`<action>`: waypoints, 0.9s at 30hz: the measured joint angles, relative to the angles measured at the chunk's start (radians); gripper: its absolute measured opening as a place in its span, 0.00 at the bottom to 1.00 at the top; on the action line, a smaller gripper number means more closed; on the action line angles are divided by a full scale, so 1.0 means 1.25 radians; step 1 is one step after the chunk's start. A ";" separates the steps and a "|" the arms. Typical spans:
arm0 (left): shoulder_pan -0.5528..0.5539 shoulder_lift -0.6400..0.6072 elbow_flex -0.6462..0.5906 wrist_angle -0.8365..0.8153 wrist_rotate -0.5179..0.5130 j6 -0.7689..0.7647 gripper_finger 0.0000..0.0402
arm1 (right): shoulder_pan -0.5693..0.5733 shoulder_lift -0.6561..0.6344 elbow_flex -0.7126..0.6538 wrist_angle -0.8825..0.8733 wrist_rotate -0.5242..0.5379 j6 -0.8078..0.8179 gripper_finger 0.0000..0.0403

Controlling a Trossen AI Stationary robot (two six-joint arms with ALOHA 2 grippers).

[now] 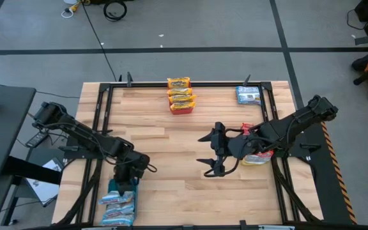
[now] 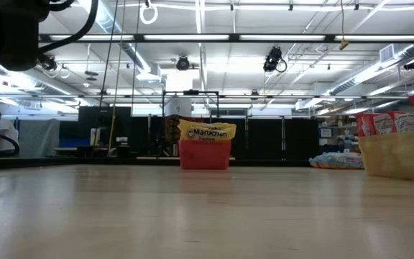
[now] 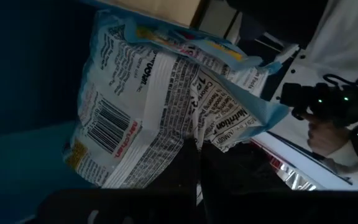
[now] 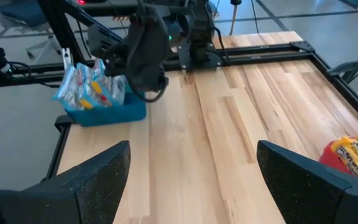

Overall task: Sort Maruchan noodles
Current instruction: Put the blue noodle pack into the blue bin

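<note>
— Wooden planks run under me, a pale table [image 1: 171,191] framed by black rails. What is closest to you?

— My left claw [image 1: 125,182] is down at the near left corner, over the blue tray [image 4: 107,112]. Its fingers are pressed together on the edge of a blue-edged Maruchan packet [image 3: 160,106]; through my left wrist camera I see the barcode and nutrition print of that packet right above the fingers. More blue-edged packets [image 1: 119,204] are stacked in the same tray below.

— And your other claw?

— My right claw [image 1: 213,153] hovers above the bare middle of the table, fingers [image 4: 86,180] spread wide with nothing between them. Its camera looks across the boards toward my left arm and the blue tray.

— Where are the rest of the noodles?

— Just behind my right arm, by the right rail, red-edged packets [image 1: 255,153] stand in a yellow tray [image 2: 401,155]. Farther on, at the far edge in the middle, yellow-orange packets [image 1: 180,94] fill a red tray [image 2: 205,153]. To the right of that, at the far right corner, a loose blue packet [image 1: 248,95] lies on the wood.

— Beyond the table?

— Grey floor with dark lines, and in the low view a hall with ceiling lights.
</note>
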State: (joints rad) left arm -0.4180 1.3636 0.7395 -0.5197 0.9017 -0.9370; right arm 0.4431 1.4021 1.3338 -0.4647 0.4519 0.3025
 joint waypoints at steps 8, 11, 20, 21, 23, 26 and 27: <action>-0.003 0.000 0.000 0.002 -0.079 0.036 0.09 | -0.006 0.000 0.000 -0.072 0.048 0.045 0.88; -0.005 0.000 0.001 0.003 -0.108 0.026 0.17 | -0.026 -0.004 0.000 -0.201 0.073 0.147 0.88; 0.002 -0.003 0.001 -0.038 -0.096 0.000 0.41 | -0.279 -0.012 -0.001 -0.687 0.074 0.567 0.86; 0.004 -0.009 0.001 -0.048 -0.091 -0.001 0.43 | -0.321 -0.012 -0.001 -0.714 0.080 0.588 0.86; 0.007 -0.030 0.001 -0.054 -0.080 -0.014 0.47 | -0.406 -0.012 -0.001 -0.741 0.083 0.581 0.86; 0.009 -0.085 0.001 -0.057 -0.086 -0.072 0.50 | -0.530 -0.012 -0.008 -0.717 0.044 0.446 0.86; 0.007 -0.108 0.001 -0.057 -0.101 -0.097 0.50 | -0.566 -0.012 -0.019 -0.695 0.033 0.381 0.86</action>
State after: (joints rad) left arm -0.4089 1.2286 0.7406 -0.5904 0.7758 -1.0586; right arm -0.2639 1.3869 1.3095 -1.3335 0.4930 0.7788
